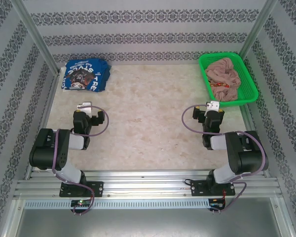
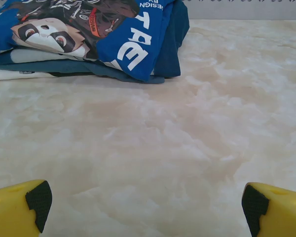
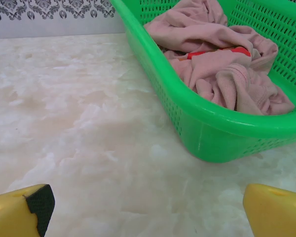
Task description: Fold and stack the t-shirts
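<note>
Leaving blue tee (image 1: 85, 74) folded at ten o'clock on counter (image 1: 148, 133), with left gripper (image 1: 85, 106) spread wide and empty, send right gripper (image 1: 212, 106), equally wide and empty, toward two o'clock; clear green basket (image 1: 205, 76) rim, pinch crumpled pink tee (image 1: 226, 78) high, lift free.

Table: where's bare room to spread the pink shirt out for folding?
The broad middle of the table is bare, between the blue shirt far left, the green basket far right, and the left gripper and right gripper near. Both far corners are crowded.
</note>
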Controlling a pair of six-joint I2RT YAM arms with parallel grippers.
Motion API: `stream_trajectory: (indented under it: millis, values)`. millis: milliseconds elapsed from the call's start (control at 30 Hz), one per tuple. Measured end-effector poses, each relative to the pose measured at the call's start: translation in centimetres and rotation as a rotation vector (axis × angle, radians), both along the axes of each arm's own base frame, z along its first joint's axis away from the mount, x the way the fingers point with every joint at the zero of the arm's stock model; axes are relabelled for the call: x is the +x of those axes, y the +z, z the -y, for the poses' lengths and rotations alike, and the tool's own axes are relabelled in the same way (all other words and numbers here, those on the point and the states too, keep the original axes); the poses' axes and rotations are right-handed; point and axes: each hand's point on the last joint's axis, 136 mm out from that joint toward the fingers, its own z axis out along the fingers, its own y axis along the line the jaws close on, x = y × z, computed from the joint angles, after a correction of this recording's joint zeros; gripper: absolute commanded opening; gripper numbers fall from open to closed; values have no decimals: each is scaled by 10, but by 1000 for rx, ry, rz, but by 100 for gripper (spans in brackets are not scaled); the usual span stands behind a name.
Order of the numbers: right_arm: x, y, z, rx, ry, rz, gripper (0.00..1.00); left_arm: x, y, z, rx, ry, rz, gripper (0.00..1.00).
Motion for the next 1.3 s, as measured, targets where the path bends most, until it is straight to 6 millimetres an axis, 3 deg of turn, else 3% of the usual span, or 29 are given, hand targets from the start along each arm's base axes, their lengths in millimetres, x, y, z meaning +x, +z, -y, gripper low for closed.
stream_trajectory:
  millis: [867,1000,1067,1100,1167,1267,1300]
  values:
    - [0,0,0,0,0,0,98,0,0,0,0,0,0,100]
    - [0,12,-16,-60,37,-44,98,-6,11,4,36,9,-31,100]
    - [6,54,-45,-74,106,-27,98,-6,56,18,50,-2,30,100]
    - [10,86,-59,-70,138,9,98,-4,84,26,40,-10,79,100]
    - [9,167,-84,-34,192,114,98,1,162,44,-21,-23,193,100]
    - [-6,283,-94,60,225,245,98,1,272,76,-158,-70,319,100]
    - [-10,309,-92,83,220,267,98,0,295,88,-193,-94,336,100]
